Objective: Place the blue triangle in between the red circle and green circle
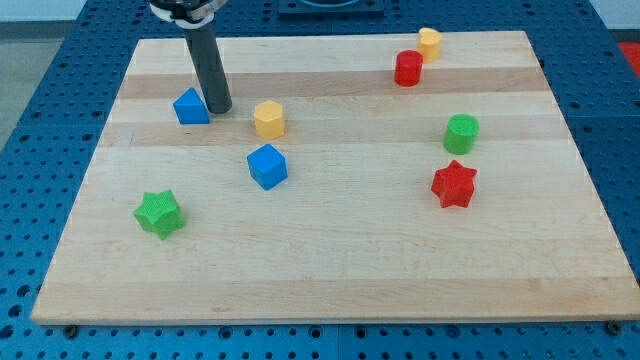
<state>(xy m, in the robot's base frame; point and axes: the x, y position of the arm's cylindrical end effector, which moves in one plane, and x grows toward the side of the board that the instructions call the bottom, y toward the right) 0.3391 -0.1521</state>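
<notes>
Blue plastic triangle block sits far left, my tip touching its right side; no jaws exist. Circle to its left, then push right toward the red cylinder and green cylinder.

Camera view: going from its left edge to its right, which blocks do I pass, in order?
Green star → blue triangle → yellow hexagon → red cylinder → yellow block. The rest overlap too much sideways to place.
</notes>
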